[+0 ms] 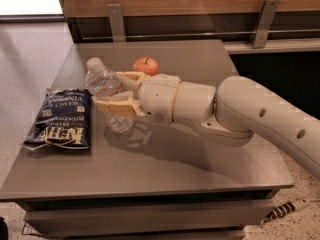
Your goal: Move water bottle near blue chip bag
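Observation:
The water bottle [103, 86] is clear ribbed plastic with a white cap, tilted a little to the left. My gripper [116, 91] is shut on its middle, one tan finger [114, 106] in front of it and one behind. The bottle's base is at the table top or just above it. The blue chip bag [63, 117] lies flat on the table's left side, a short gap left of the bottle. My white arm [240, 114] reaches in from the right.
A red apple [146, 65] sits on the grey table [165, 169] just behind my gripper. A wooden wall with metal brackets [116, 20] runs along the back. The table's left edge is close beyond the bag.

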Motion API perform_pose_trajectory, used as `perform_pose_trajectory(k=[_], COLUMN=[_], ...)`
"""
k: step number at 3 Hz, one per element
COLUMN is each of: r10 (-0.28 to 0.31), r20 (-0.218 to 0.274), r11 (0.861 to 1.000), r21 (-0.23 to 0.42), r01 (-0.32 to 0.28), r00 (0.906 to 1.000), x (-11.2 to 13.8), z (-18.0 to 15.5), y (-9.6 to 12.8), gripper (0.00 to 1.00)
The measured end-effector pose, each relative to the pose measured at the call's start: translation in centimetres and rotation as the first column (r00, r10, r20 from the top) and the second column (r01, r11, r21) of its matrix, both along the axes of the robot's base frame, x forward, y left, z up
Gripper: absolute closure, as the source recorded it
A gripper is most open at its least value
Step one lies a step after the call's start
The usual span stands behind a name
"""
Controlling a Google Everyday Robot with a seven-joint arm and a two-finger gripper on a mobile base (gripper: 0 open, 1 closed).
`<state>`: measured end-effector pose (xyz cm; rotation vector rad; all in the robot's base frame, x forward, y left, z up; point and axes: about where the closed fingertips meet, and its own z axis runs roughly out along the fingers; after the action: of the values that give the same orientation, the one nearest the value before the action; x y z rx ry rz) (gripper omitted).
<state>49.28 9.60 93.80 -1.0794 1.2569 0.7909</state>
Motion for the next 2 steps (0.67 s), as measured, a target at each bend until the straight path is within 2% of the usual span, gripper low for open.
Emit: perform_pose_trajectory(k=[1, 2], r10=[0.024, 0.047], r20=[-0.034, -0.118], r11=[0.999, 0.997], r21=[-0.042, -0.055], r01=[-0.025, -0.054], r00=[0.9991, 0.992], x=[0.3, 1.0], z=[-1.0, -2.3], y=[1.4, 2.0], gripper=[1.0, 1.0])
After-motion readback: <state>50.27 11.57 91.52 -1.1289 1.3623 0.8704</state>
